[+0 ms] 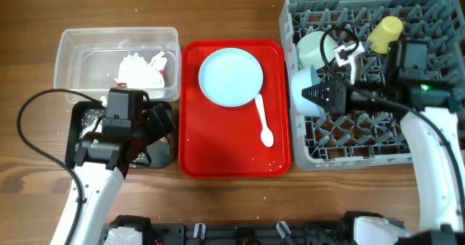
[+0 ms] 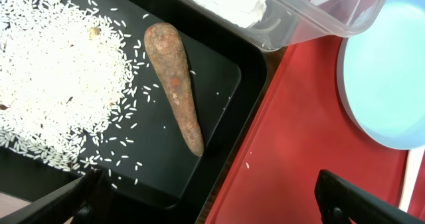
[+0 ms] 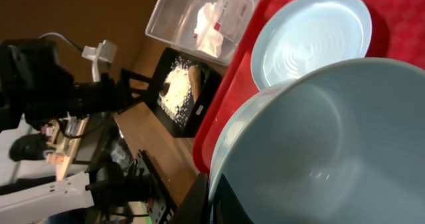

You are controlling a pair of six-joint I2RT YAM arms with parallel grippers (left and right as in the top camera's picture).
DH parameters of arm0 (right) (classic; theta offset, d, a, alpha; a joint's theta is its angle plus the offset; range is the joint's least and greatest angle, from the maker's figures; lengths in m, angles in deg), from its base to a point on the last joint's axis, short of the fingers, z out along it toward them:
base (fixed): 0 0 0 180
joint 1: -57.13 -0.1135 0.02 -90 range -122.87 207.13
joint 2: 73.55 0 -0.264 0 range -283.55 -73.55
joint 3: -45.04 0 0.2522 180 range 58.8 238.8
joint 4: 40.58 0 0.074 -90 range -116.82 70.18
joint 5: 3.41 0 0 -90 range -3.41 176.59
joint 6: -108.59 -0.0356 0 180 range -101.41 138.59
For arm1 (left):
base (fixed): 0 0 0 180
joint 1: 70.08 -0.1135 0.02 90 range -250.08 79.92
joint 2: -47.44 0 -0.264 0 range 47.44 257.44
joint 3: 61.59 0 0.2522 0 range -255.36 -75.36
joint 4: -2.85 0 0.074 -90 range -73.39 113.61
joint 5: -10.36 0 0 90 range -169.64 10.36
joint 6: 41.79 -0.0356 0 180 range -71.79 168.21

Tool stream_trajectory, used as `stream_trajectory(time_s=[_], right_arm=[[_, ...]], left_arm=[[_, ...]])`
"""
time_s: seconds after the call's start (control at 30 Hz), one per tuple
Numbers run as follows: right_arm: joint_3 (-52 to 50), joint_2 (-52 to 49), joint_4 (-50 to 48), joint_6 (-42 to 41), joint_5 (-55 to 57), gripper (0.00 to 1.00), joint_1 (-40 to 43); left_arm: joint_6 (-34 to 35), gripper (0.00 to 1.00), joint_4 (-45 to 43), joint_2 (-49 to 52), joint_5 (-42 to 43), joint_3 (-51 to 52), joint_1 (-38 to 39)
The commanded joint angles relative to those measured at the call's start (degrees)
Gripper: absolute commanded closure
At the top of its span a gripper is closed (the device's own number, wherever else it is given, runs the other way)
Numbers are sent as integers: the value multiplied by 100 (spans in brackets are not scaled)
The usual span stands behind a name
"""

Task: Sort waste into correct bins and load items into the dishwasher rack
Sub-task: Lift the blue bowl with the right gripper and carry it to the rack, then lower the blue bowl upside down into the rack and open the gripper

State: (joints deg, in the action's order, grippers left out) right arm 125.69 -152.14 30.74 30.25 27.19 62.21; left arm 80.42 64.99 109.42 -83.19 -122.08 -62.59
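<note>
Light blue bowl [image 1: 304, 92] held at dishwasher rack [image 1: 363, 147]'s left edge.
Right gripper [image 1: 312, 94] grips the bowl rim. Left gripper [image 2: 212, 204] spread wide above black tub [image 2: 219, 71] containing sweet potato [image 2: 176, 84] and rice crumbs [image 2: 53, 84]. Plate [image 1: 231, 75] and spoon [image 1: 263, 121] on red tray [image 1: 218, 150].

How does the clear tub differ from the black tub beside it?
The clear tub is see-through and deeper; the black tub is opaque and shallow. The clear tub holds crumpled tissue; the black tub holds rice crumbs and a sweet potato. Both are rectangular.
</note>
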Motion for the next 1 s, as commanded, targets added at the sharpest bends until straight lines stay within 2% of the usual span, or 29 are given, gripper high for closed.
stream_trajectory(time_s=[0.0,0.23,0.67,0.87,0.97], right_arm=[[4,-568,-81,339,-258,96,26],[2,-1255,-94,382,-234,96,365],[-461,-1316,-125,310,-332,96,1005],[-461,-1316,-229,221,-1788,96,1327],[-461,-1316,-249,184,-2022,96,1373]], left_arm=[[-28,0,-13,9,28,0,-37],[-28,0,-13,9,26,0,-37],[-28,0,-13,9,28,0,-37],[-28,0,-13,9,28,0,-37],[-28,0,-13,9,28,0,-37]])
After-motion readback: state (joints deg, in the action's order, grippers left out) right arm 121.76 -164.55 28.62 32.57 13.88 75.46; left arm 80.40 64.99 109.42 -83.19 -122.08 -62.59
